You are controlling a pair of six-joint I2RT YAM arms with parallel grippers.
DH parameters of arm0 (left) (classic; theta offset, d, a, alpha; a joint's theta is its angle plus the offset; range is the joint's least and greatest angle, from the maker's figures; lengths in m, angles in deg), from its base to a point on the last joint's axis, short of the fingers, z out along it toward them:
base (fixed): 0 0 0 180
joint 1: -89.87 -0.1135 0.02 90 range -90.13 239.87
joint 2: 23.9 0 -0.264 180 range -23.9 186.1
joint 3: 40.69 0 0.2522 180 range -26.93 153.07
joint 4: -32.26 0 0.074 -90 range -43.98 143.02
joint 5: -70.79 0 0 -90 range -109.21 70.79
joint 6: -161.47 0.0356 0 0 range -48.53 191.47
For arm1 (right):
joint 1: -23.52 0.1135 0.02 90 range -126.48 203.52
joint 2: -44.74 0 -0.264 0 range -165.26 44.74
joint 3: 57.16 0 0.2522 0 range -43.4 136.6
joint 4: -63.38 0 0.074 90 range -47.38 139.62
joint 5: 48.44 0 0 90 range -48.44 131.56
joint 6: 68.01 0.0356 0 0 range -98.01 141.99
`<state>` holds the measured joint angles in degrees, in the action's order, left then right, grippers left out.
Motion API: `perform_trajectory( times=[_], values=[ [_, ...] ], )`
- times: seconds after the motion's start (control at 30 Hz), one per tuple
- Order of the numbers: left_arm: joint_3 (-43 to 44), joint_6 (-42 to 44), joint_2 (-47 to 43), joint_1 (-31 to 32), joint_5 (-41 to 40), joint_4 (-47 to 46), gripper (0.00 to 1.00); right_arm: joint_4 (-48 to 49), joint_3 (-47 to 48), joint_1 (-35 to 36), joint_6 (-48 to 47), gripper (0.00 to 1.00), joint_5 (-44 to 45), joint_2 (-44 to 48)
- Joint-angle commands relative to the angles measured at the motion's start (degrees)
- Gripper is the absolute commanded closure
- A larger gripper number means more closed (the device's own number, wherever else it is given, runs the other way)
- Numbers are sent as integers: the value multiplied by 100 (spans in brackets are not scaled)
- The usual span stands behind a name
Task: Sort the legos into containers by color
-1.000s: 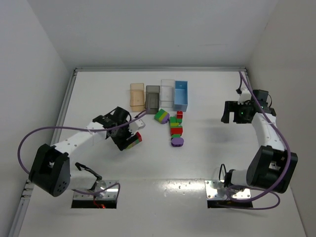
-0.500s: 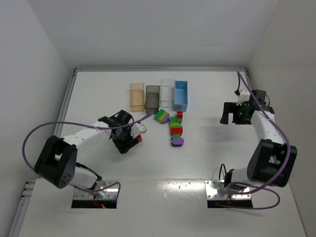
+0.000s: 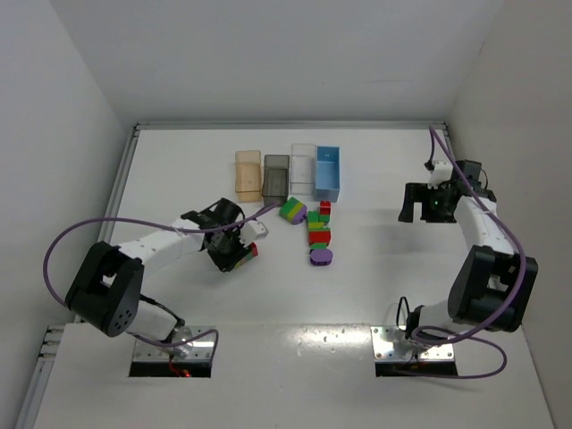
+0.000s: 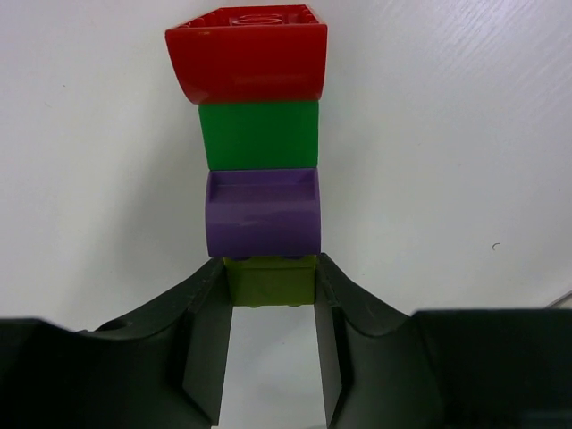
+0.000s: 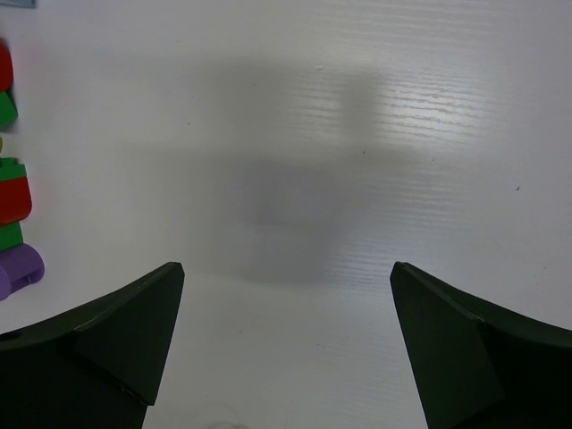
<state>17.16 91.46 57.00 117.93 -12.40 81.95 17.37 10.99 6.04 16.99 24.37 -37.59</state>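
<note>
Four bricks joined in one stack [image 4: 264,152] reach straight out from my left claw [image 4: 271,268], lying flat on the white table [image 4: 465,134]. Both fingers [image 4: 207,331] are clamped on the lime brick [image 4: 270,282] at the near end. Past it come the purple brick [image 4: 263,213], the green brick [image 4: 258,134] and the red brick [image 4: 248,52], farthest from my fingertips. Beyond that red end lie the loose legos [image 3: 318,234]. Farther off, to the claw's left, the four bins [image 3: 303,186] stand side by side: tan, grey, clear, blue. My right claw [image 5: 286,299] hangs over the table, jaws spread wide, gripping nothing; those loose legos sit at its far left.
</note>
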Motion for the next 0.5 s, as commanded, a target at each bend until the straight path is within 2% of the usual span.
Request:
perform_trajectory(
  times=[0.0, 0.17, 0.23, 0.3, 0.33, 0.37, 0.47],
  values=[
    [152, -65, -66, -54, -66, -182, 65, 35, 230, 25, -63, 0, -118, -12],
    [99, -118, -136, -177, -118, -182, 75, -79, 283, 77, -116, 0, -170, -64],
    [99, -118, -320, -248, -118, -182, 83, -167, 344, 78, -248, 1, -398, 15],
    [178, -118, -679, -379, 65, -182, 88, -334, 414, 235, -466, 2, -1020, 207],
    [265, -66, -803, -484, 458, -182, 97, -335, 414, 297, -563, 2, -1650, 304],
    [344, 13, -935, -546, 731, -182, 100, -335, 414, 376, -634, 2, -1960, 418],
    [468, 417, -1313, -661, 1778, -121, 100, -168, 362, 797, -810, 1, -3068, 823]
  ],
)
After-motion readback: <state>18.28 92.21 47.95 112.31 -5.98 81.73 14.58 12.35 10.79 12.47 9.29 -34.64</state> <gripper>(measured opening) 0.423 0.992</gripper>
